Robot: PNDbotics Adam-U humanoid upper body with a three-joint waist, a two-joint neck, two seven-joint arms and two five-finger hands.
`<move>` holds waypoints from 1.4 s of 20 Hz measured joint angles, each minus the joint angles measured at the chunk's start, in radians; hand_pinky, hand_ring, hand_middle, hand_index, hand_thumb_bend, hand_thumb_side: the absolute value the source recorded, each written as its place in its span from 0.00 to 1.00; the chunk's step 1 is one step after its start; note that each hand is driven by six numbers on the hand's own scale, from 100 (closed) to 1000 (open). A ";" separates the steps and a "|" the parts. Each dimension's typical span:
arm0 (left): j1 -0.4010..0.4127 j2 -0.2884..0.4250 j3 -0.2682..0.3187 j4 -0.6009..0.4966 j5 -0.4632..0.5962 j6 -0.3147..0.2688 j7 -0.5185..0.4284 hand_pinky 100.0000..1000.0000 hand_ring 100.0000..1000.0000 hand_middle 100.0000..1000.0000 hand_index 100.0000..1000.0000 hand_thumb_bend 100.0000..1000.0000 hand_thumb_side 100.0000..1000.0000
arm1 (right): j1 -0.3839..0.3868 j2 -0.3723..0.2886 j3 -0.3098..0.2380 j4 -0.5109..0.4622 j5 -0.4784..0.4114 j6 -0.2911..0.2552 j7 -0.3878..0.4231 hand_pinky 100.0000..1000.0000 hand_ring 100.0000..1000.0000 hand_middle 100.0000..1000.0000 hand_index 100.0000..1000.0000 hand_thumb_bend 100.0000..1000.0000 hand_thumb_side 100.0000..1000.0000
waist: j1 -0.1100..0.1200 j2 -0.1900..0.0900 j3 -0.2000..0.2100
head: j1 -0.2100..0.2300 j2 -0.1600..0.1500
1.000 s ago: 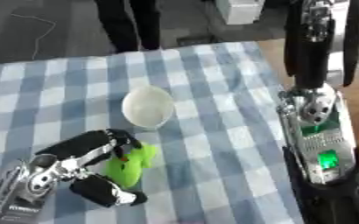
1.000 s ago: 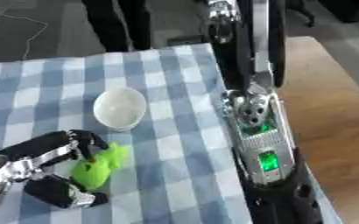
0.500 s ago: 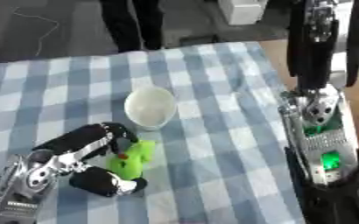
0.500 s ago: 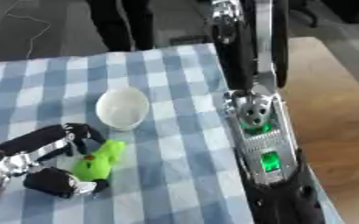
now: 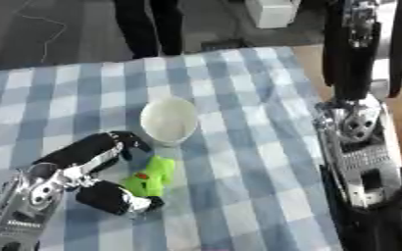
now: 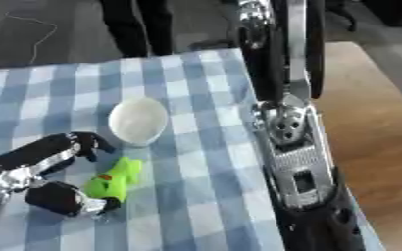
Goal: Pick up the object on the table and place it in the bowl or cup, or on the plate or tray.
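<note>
- Bright green toy [image 5: 149, 177] lies on the blue-and-white checked surface [image 5: 238, 147], just below the white bowl [image 5: 169, 120] and apart from it.
- Left hand [image 5: 101, 169] curls around the toy, fingers above it beside the bowl, thumb under its lower end.
- Right hand shows in both views, at the surface's right edge.

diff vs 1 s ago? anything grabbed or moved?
The left hand with its fingers open around the green toy has shifted slightly toward the white bowl; the toy's top end now sits just below the bowl's near rim. The toy is still on the checkered tablecloth. The bowl stayed put, and the right arm hangs where it was.
</note>
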 measured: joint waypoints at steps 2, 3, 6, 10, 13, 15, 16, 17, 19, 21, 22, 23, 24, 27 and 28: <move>-0.001 0.000 -0.001 0.008 0.000 -0.005 -0.007 0.77 0.72 0.82 0.87 0.53 0.47 | 0.000 0.000 0.000 0.000 0.000 0.000 0.000 0.50 0.40 0.54 0.61 0.00 0.92 | 0.000 0.000 0.000 | 0.002 0.000; -0.002 0.000 -0.004 0.013 0.001 -0.008 -0.012 0.76 0.72 0.82 0.87 0.54 0.47 | 0.000 0.000 0.000 0.000 0.000 0.000 0.000 0.50 0.40 0.54 0.61 0.00 0.92 | 0.000 0.000 -0.001 | 0.002 0.000; -0.009 -0.002 -0.013 0.027 0.011 -0.015 -0.029 0.76 0.72 0.82 0.87 0.56 0.47 | 0.000 0.000 0.000 0.000 0.000 0.000 0.000 0.50 0.40 0.54 0.61 0.00 0.92 | 0.000 0.000 -0.004 | 0.002 0.000; -0.010 -0.005 -0.023 0.043 0.027 -0.018 -0.050 0.75 0.72 0.82 0.88 0.63 0.46 | 0.000 0.001 0.000 0.000 0.000 0.000 0.000 0.50 0.40 0.54 0.61 0.00 0.92 | 0.000 0.001 -0.004 | 0.002 0.000; -0.012 -0.011 -0.023 0.054 0.038 -0.018 -0.059 0.75 0.72 0.82 0.88 0.65 0.45 | 0.000 0.001 0.000 0.000 0.000 0.000 0.000 0.50 0.40 0.54 0.61 0.00 0.92 | 0.000 0.001 -0.005 | 0.002 0.000; -0.015 -0.012 -0.023 0.062 0.042 -0.016 -0.063 0.74 0.72 0.82 0.88 0.64 0.43 | -0.001 0.002 0.000 0.000 0.000 0.000 0.000 0.50 0.40 0.54 0.61 0.00 0.92 | 0.000 0.001 -0.006 | 0.003 0.000; -0.016 -0.015 -0.023 0.066 0.042 -0.016 -0.066 0.72 0.72 0.82 0.88 0.62 0.42 | -0.001 0.004 0.000 0.000 0.000 0.000 0.000 0.50 0.40 0.54 0.61 0.00 0.92 | 0.000 0.001 -0.007 | 0.003 0.000; -0.016 -0.017 -0.023 0.071 0.042 -0.015 -0.066 0.69 0.72 0.82 0.88 0.60 0.42 | -0.001 0.006 0.000 0.000 0.000 0.000 0.000 0.50 0.40 0.54 0.61 0.00 0.92 | -0.001 0.001 -0.007 | 0.003 0.000; -0.016 -0.019 -0.023 0.079 0.040 -0.015 -0.066 0.66 0.71 0.82 0.88 0.57 0.39 | -0.001 0.009 0.000 0.000 0.000 0.000 0.000 0.50 0.40 0.54 0.61 0.00 0.92 | -0.001 0.002 -0.007 | 0.005 0.000; -0.016 -0.019 -0.022 0.085 0.037 -0.012 -0.064 0.67 0.71 0.82 0.88 0.55 0.39 | -0.001 0.009 0.000 0.000 0.000 0.000 0.000 0.50 0.40 0.54 0.61 0.00 0.92 | -0.001 0.003 -0.007 | 0.007 0.000; -0.016 -0.019 -0.021 0.087 0.035 -0.011 -0.061 0.67 0.71 0.82 0.88 0.55 0.39 | -0.001 0.009 0.000 0.000 0.000 0.000 0.000 0.50 0.40 0.54 0.61 0.00 0.92 | -0.001 0.004 -0.007 | 0.007 0.000; -0.016 -0.019 -0.019 0.088 0.033 -0.009 -0.059 0.72 0.72 0.82 0.88 0.57 0.40 | -0.001 0.009 0.000 0.000 0.000 0.000 0.000 0.50 0.40 0.54 0.61 0.00 0.92 | -0.001 0.004 -0.007 | 0.007 0.000; -0.015 -0.019 -0.016 0.089 0.030 -0.007 -0.057 0.73 0.72 0.82 0.88 0.57 0.40 | -0.001 0.009 0.000 0.000 0.000 0.000 0.000 0.50 0.40 0.54 0.61 0.00 0.91 | -0.001 0.004 -0.007 | 0.007 0.000; -0.015 -0.019 -0.010 0.091 0.019 -0.005 -0.049 0.73 0.72 0.82 0.88 0.55 0.41 | -0.001 0.009 0.000 0.000 0.000 0.000 0.000 0.50 0.40 0.54 0.61 0.00 0.92 | -0.003 0.004 -0.007 | 0.010 0.000; -0.015 -0.019 -0.009 0.096 0.014 -0.005 -0.047 0.73 0.72 0.82 0.88 0.55 0.41 | -0.001 0.009 0.000 0.000 0.000 0.000 0.000 0.50 0.40 0.54 0.61 0.00 0.92 | -0.004 0.004 -0.007 | 0.010 0.000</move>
